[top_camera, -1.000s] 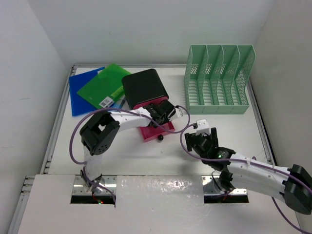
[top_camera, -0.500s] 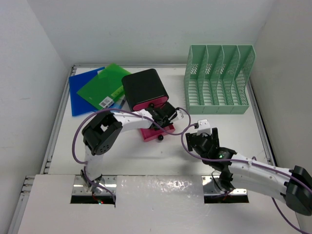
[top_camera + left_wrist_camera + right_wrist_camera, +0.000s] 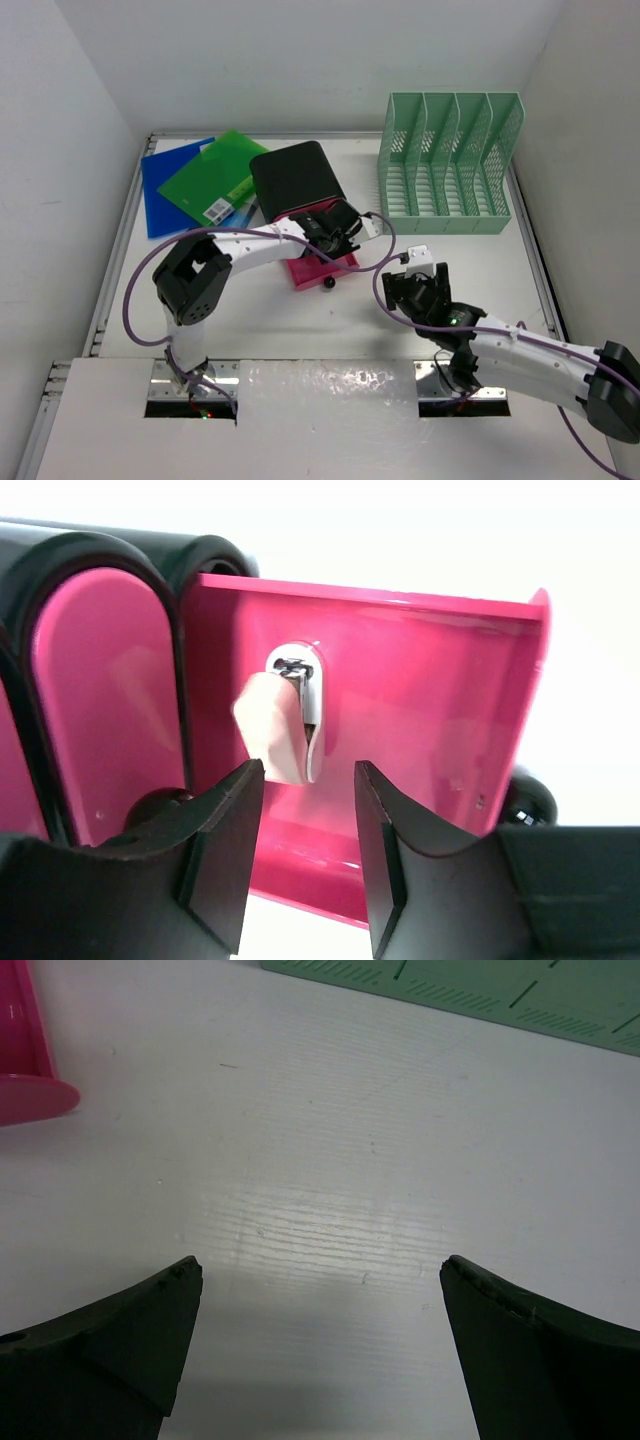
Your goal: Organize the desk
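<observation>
- My L claw (image 3: 305,780): released, fingers apart w/ nothing between them, poised over the pulled-out pink drawer (image 3: 430,670).
- In that drawer, just past my L fingertips: a small metal piece w/ a beige bit (image 3: 285,725), lying on the drawer floor. Can't tell exactly what it is.
- The drawer sticks out of the black box (image 3: 295,178) toward my bases, w/ a round black knob (image 3: 328,284) at its near end.
- My R claw (image 3: 320,1270): released, spread wide, nothing in it. It hangs above the bare worktop (image 3: 490,265), near the drawer's corner but apart from it.
- Worktop: white, silver rails, lies under everything & fills most of the top view.
- Mint-green mesh file rack (image 3: 450,165): upright at the far R.
- Blue folder (image 3: 158,200) & green folder (image 3: 215,175): flat at the far L, green overlapping blue, just beside the black box.
</observation>
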{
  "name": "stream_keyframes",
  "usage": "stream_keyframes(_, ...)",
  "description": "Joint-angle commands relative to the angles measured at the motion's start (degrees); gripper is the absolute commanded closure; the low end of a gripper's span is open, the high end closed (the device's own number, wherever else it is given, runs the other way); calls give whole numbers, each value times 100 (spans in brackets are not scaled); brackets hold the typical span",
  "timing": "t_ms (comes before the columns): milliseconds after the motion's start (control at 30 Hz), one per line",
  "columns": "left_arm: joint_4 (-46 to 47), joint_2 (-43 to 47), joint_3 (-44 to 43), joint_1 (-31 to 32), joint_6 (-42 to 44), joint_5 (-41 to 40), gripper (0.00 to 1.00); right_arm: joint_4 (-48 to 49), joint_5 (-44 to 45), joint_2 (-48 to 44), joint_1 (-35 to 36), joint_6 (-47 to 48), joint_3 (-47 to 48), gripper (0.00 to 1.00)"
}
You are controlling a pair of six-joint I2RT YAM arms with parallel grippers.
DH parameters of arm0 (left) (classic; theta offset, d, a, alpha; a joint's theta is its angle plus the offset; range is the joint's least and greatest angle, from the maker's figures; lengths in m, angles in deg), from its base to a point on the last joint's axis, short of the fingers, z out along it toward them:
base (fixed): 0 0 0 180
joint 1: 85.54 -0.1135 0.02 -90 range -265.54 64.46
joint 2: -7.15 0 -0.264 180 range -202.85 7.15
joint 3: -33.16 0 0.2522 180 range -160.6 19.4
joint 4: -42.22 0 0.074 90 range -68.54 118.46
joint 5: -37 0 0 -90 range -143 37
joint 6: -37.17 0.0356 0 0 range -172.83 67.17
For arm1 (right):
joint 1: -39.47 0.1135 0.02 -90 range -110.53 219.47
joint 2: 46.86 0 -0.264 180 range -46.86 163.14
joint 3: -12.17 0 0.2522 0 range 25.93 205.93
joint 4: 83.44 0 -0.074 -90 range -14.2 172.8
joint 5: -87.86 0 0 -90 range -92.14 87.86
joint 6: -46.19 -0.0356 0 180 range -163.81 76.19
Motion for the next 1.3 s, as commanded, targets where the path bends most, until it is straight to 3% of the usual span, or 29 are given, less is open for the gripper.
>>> stream_keyframes(0,-229,204,-119,-17,-108,431,61,3,193,-119,-12,-53,113,1)
stream_keyframes(133,-229,213,-92,-17,-38,678,61,12,210,-154,-12,-26,113,1)
stream_keyframes(433,588,476,-48,-35,24,-569,61,-41,219,-233,-4,-79,43,1)
stream_keyframes(667,816,55,-110,-131,103,-1053,64,-41,210,-321,-12,-35,43,1)
stream_keyframes(1267,316,-394,-294,-395,15,790,61,-138,228,-374,-12,-79,34,1)
